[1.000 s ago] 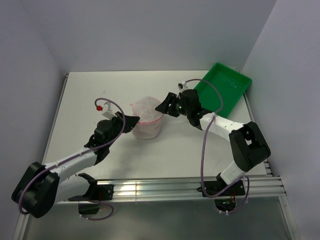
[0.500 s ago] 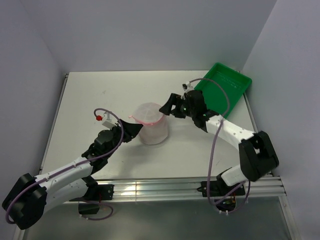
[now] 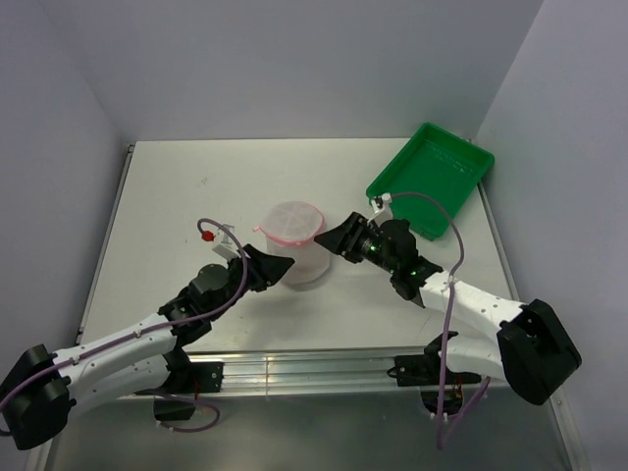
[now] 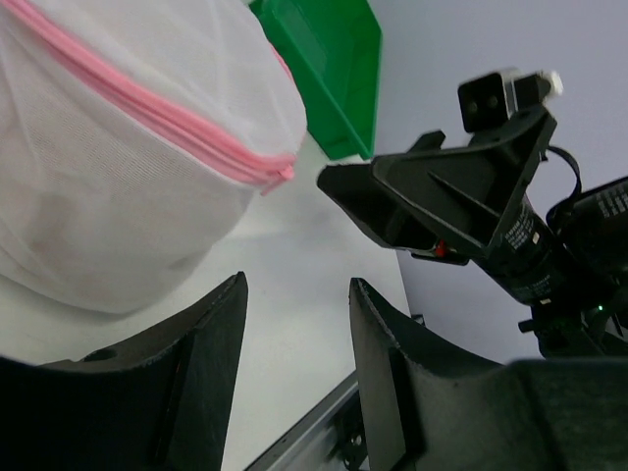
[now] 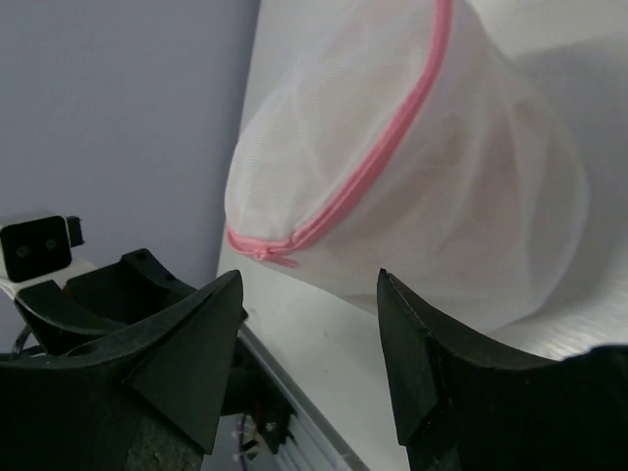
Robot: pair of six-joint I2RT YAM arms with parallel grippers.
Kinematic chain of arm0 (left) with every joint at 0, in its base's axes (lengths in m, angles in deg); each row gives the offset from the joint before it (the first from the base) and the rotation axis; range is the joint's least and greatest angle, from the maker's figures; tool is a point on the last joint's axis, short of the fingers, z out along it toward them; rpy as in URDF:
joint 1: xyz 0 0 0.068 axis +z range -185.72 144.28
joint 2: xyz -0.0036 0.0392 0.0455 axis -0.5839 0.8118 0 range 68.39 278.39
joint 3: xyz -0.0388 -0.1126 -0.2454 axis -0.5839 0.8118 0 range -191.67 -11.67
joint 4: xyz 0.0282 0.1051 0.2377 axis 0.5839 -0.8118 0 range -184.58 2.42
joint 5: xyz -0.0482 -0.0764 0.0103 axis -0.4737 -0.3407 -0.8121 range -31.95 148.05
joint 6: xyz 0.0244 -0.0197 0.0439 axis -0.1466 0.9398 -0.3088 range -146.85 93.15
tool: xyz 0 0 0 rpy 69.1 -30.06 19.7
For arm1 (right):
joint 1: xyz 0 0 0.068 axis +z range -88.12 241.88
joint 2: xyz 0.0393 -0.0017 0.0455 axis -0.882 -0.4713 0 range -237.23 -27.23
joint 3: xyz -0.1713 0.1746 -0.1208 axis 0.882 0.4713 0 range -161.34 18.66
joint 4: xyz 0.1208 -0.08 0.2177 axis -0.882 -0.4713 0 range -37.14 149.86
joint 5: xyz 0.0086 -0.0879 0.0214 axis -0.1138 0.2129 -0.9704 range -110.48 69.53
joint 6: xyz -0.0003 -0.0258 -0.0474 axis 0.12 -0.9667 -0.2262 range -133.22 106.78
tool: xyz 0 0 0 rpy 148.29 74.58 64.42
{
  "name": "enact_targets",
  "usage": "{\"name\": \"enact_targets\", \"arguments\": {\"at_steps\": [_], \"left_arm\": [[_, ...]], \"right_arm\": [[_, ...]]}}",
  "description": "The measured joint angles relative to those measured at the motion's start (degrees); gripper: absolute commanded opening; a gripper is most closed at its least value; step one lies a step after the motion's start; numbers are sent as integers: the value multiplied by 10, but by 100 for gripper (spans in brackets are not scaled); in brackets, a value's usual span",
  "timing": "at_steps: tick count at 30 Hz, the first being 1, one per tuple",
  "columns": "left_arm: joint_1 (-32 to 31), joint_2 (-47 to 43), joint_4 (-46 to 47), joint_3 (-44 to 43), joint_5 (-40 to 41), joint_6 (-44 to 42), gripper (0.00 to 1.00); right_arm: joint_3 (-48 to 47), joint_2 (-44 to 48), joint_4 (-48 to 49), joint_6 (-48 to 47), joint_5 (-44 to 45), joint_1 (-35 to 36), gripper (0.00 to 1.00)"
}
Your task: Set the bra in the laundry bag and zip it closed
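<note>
1. Two end effectors flank the laundry bag (image 3: 292, 245), which stands upright on the desk (image 3: 186, 186).
2. The left end effector (image 3: 282, 266) sits just beside the bag's near-left side, its fingers spread apart with nothing between them. In the left wrist view the bag lies ahead of the gap, not inside it.
3. The right end effector (image 3: 332, 238) sits just beside the bag's right side, its fingers likewise parted and empty.
4. The bra (image 5: 500, 167) shows only as a peach-beige blush through the bag's mesh.
5. The pink zipper (image 5: 378, 157) runs round the bag as one joined line where visible.
6. The green tray (image 3: 432, 182) lies to the far right of the bag, well apart from it.
</note>
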Motion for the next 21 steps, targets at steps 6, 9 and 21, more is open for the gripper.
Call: {"name": "enact_targets", "arguments": {"at_steps": [6, 9, 21], "left_arm": [[-26, 35, 2, -19, 1, 0, 53], [-26, 65, 5, -35, 0, -4, 53], [-26, 155, 13, -115, 0, -36, 53]], "right_arm": [[-16, -68, 48, 36, 10, 16, 64], [-31, -102, 58, 44, 11, 16, 61], [-37, -142, 92, 62, 9, 15, 28]]}}
